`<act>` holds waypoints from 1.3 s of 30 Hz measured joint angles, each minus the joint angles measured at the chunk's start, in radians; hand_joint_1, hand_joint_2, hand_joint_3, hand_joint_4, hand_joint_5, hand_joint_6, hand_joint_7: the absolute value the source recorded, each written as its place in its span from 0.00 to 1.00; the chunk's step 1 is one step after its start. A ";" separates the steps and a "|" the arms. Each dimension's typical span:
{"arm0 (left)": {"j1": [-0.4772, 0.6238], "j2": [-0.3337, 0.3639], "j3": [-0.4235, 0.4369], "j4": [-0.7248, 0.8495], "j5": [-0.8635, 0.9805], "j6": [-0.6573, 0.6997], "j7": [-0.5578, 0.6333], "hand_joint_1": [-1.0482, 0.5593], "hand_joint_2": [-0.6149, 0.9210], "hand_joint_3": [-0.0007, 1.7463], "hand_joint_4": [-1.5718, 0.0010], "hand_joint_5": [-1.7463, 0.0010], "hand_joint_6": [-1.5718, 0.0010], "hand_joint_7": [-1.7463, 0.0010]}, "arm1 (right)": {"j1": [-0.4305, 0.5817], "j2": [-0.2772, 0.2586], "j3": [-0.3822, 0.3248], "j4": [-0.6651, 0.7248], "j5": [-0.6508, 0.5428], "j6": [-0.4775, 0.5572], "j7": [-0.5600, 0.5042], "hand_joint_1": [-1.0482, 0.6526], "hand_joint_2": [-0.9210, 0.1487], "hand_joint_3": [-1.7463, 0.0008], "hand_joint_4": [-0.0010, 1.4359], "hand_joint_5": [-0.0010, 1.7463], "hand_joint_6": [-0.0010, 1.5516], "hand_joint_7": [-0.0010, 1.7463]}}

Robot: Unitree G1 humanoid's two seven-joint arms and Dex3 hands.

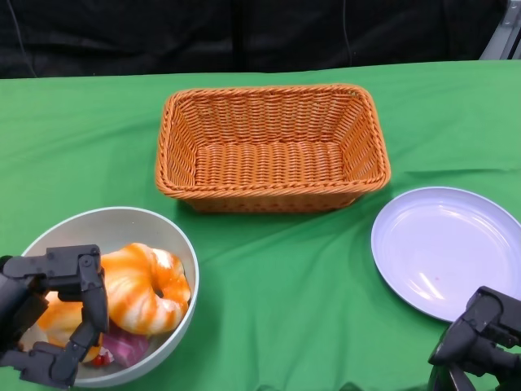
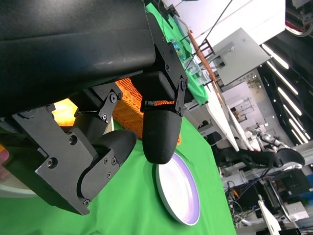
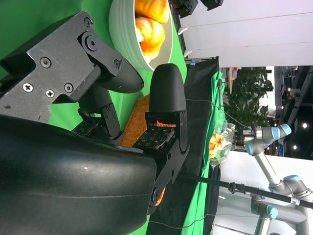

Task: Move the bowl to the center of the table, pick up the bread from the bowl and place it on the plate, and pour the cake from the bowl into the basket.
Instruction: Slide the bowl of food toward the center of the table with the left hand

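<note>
The bowl [image 1: 175,244] sits at the near left of the green surface [image 1: 285,277], with the bread [image 1: 142,287] in it. The left hand [image 1: 49,314] hangs over the bowl's near-left side, fingers [image 1: 77,273] closed and holding nothing. The right hand [image 1: 480,338] rests by the near edge of the plate [image 1: 444,244], fingers curled but empty; the basket [image 1: 273,147] lies lengthwise left to right behind.

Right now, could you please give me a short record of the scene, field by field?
bowl: grey bowl at the table's near left, not centred
bowl contents: orange-glazed bread, something pink beneath it
basket: wicker basket, empty, middle far side
plate: lilac plate, empty, near right
left robot hand: over the bowl's near-left rim, grip unclear
right robot hand: beside the plate, holding nothing
</note>
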 measured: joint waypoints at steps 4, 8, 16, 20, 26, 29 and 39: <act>-0.001 0.000 -0.001 0.000 0.001 0.000 0.000 0.64 0.59 0.88 0.44 0.00 0.47 0.14 | -0.002 0.000 0.001 0.000 -0.001 0.000 0.000 0.59 0.48 0.24 0.57 0.89 0.47 0.74; -0.004 0.000 -0.001 0.008 0.002 -0.002 0.000 0.64 0.59 0.88 0.43 0.00 0.47 0.14 | -0.004 0.001 0.003 0.000 -0.001 0.000 0.000 0.59 0.48 0.24 0.57 0.89 0.47 0.74; -0.014 -0.003 0.010 0.028 0.001 -0.013 0.006 0.66 0.65 0.83 0.43 0.03 0.48 0.18 | -0.010 0.007 0.023 0.002 -0.014 0.000 -0.011 0.58 0.48 0.24 0.57 0.89 0.47 0.73; -0.019 -0.008 0.032 0.028 -0.009 -0.014 0.021 0.66 0.72 0.73 0.45 0.09 0.48 0.24 | -0.012 0.009 0.026 0.004 -0.020 0.000 -0.018 0.59 0.47 0.26 0.57 0.89 0.47 0.72; -0.044 -0.015 0.067 0.032 -0.047 -0.004 0.035 0.64 0.73 0.66 0.48 0.15 0.47 0.37 | -0.025 0.016 0.033 0.010 -0.027 -0.001 -0.025 0.59 0.48 0.25 0.58 0.89 0.48 0.73; -0.064 -0.024 0.081 0.059 -0.046 -0.015 0.040 0.55 0.78 0.51 0.50 0.19 0.45 0.47 | -0.026 0.017 0.034 0.014 -0.037 -0.006 -0.027 0.59 0.48 0.25 0.58 0.89 0.48 0.73; -0.108 -0.036 0.156 0.121 0.149 -0.085 0.246 0.39 1.00 0.09 0.52 0.56 0.44 0.85 | -0.026 0.018 0.042 0.015 -0.043 -0.009 -0.031 0.58 0.44 0.30 0.58 0.88 0.48 0.72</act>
